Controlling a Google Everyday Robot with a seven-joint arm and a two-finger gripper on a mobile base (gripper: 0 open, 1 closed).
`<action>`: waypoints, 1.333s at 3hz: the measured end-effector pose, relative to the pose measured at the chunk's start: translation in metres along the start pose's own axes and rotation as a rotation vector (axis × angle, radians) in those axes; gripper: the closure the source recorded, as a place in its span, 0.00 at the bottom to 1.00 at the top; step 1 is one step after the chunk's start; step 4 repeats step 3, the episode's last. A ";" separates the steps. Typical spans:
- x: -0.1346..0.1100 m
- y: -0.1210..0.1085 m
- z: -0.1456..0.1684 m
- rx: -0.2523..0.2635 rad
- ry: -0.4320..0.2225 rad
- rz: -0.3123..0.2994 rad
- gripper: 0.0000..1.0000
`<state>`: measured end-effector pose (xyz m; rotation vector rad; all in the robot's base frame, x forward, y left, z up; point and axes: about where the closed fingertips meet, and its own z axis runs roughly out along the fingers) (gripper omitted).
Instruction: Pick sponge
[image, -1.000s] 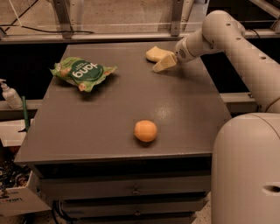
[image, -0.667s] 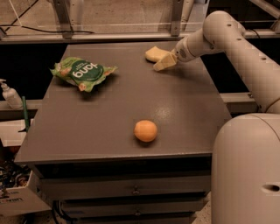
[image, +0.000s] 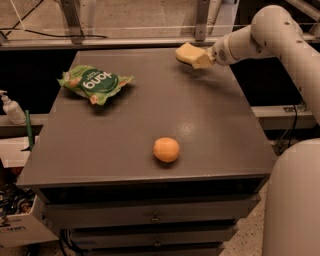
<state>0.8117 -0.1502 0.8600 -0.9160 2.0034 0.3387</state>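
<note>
The gripper (image: 201, 60) is in the upper right of the frame, over the far right corner of the table (image: 210, 125). It is clamped on the near end of the sponge (image: 184, 51). The pale yellow block sticks out to the left of the gripper and looks to be hanging clear of the tabletop, with a soft shadow on the dark surface below it.

From where I stand, the lift is the step in hand. To do it well I'd keep the squeeze steady and not too hard. Foam gives, and the hold looks to be on one end only, so a jerk could let the sponge pivot or slip out. A slow, straight rise should do it, with the wrist kept level until the block is well above the table. Nothing stands close by. The green snack bag (image: 95, 82) lies in the upper left and the orange (image: 166, 149) sits near the front middle, both well apart from the sponge.

A second ago the sponge sat lower, resting on the table by that far right edge with the gripper already at it. Now it is higher in the frame and a gap of shadow shows beneath it. The arm has drawn up a little with it. The bag and the orange have not shifted.
</note>
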 end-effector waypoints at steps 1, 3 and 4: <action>-0.015 0.016 -0.033 -0.037 -0.063 -0.012 1.00; -0.031 0.053 -0.063 -0.145 -0.148 -0.016 1.00; -0.031 0.053 -0.063 -0.145 -0.148 -0.016 1.00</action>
